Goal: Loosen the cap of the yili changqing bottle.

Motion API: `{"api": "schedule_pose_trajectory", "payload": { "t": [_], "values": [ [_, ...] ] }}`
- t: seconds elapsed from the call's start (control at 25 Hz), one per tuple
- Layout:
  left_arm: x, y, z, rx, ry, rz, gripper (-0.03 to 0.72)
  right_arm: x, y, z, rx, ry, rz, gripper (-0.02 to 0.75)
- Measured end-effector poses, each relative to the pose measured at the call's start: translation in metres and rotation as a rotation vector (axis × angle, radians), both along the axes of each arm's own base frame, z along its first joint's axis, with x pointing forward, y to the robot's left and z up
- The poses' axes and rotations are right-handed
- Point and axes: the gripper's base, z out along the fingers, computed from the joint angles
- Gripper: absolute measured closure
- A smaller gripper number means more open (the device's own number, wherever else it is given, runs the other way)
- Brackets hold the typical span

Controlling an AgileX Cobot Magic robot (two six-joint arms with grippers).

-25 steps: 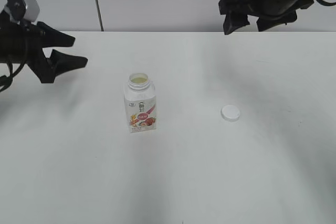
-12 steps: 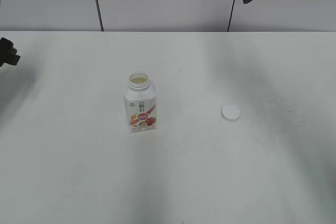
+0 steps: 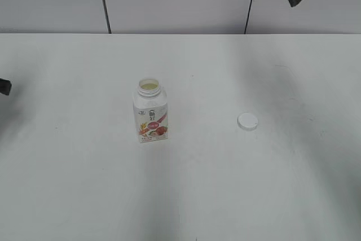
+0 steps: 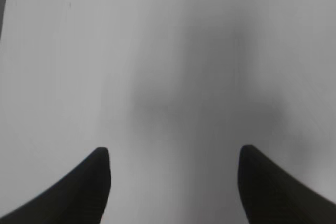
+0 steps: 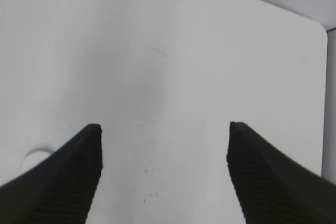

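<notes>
Yili changqing bottle [image 3: 151, 112]: upright, uncapped, left of centre on white bench [image 3: 225, 184]. Cap [image 3: 247, 121]: loose on bench, well right of bottle. Left gripper [image 4: 173, 153]: spread, empty, over bare bench. Right gripper [image 5: 164, 127]: spread, empty, raised far right.

I see the yili changqing bottle [image 3: 151, 112] as smooth white plastic with a faint sheen, wrapped in a printed red-and-pink label. The cap [image 3: 247, 121] reads as the same white plastic, its flat top smooth. The table [image 3: 271, 184] looks matt white and even, marked by a few small dark specks. My left gripper [image 4: 173, 182] and right gripper [image 5: 164, 156] show matt black fingers; the right ones look finely textured.
</notes>
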Motion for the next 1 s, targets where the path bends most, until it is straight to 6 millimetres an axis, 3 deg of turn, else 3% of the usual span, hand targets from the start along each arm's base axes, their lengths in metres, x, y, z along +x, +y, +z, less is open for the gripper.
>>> {"api": "schedule_pose_trajectory", "payload": {
  "t": [0.12, 0.28, 0.44, 0.6, 0.8, 1.0],
  "values": [
    [-0.012, -0.007, 0.016, -0.08, 0.029, 0.0, 0.218, -0.005, -0.003, -0.002, -0.014, 0.056, -0.032, 0.152],
    [-0.029, -0.016, 0.053, -0.155, -0.016, -0.046, 0.218, -0.012, -0.003, -0.005, -0.006, 0.14, -0.061, 0.152],
    [-0.049, -0.017, 0.088, -0.159, -0.024, -0.046, 0.218, -0.017, -0.001, -0.007, 0.013, 0.205, -0.052, 0.152],
    [-0.072, -0.018, 0.11, -0.176, 0.0, -0.052, 0.218, -0.023, 0.004, -0.004, 0.072, 0.235, 0.004, 0.152],
    [-0.094, -0.024, 0.125, -0.231, 0.024, -0.063, 0.218, -0.04, 0.004, 0.022, 0.13, 0.202, 0.099, 0.152],
    [-0.11, -0.025, 0.137, -0.236, 0.032, -0.078, 0.218, -0.05, -0.029, 0.048, 0.152, 0.135, 0.065, 0.152]
  ]
}}
